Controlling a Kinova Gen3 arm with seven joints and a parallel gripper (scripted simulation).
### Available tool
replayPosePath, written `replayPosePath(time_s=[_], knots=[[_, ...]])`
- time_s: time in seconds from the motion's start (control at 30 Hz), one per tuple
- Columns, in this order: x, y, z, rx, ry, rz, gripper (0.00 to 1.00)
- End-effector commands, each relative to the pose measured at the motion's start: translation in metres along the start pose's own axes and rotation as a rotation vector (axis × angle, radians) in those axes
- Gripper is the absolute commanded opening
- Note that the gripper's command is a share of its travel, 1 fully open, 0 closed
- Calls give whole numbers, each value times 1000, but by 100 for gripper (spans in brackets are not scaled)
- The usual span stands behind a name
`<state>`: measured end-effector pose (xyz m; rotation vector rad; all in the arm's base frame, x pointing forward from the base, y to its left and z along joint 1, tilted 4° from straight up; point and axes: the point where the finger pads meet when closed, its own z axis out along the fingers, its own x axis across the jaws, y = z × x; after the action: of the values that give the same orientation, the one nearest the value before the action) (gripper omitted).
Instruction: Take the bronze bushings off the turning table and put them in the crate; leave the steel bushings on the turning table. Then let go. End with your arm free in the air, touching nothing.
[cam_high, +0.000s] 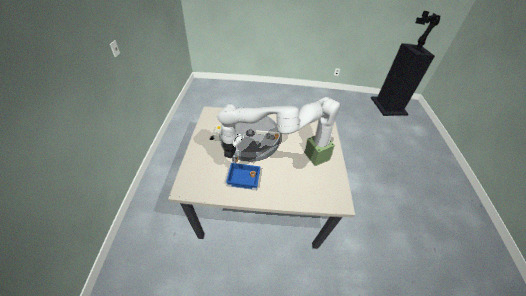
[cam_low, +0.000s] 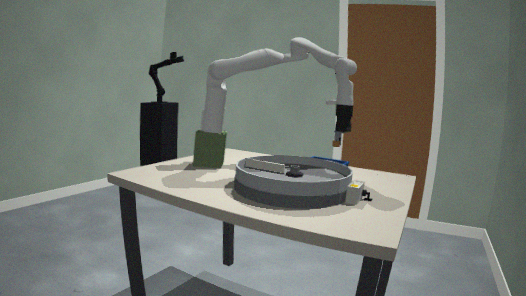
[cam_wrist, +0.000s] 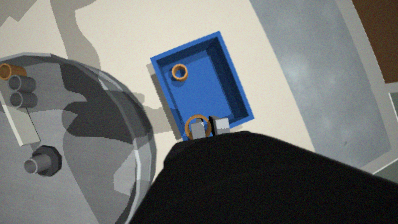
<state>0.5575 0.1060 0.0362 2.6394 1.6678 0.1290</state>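
Note:
My gripper (cam_wrist: 206, 124) (cam_low: 338, 140) (cam_high: 234, 154) is shut on a bronze bushing (cam_wrist: 195, 126) (cam_low: 336, 143). It holds the bushing high over the edge of the blue crate (cam_wrist: 236, 75) (cam_high: 230, 179) (cam_low: 331, 160) that faces the turning table. Another bronze bushing (cam_wrist: 179, 72) (cam_high: 253, 174) stands inside the crate. On the grey turning table (cam_wrist: 100, 165) (cam_high: 267, 146) (cam_low: 290, 192), a bronze bushing (cam_wrist: 7, 71) stands at the far left edge of the wrist view next to two steel bushings (cam_wrist: 18, 91). The turning table's grey hub sits on a dark hexagonal base.
A pale bar (cam_wrist: 21, 123) (cam_low: 265, 164) lies across the turning table. A small grey box (cam_low: 355, 192) (cam_high: 217, 131) sits against the table's rim. The arm's green base (cam_high: 319, 150) (cam_low: 209, 148) stands on the beige table (cam_high: 300, 190). A black pedestal (cam_high: 404, 77) stands in the room's corner.

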Motion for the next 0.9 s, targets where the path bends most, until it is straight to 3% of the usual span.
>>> replayPosePath(time_s=[0.0, 0.4, 0.57, 0.87], knots=[[-3, -2, 16, 6, -8, 1, 0], [-3, -2, 16, 6, -8, 1, 0], [-2, -3, 41, 6, -8, -1, 0], [-2, -3, 41, 6, -8, -1, 0]])
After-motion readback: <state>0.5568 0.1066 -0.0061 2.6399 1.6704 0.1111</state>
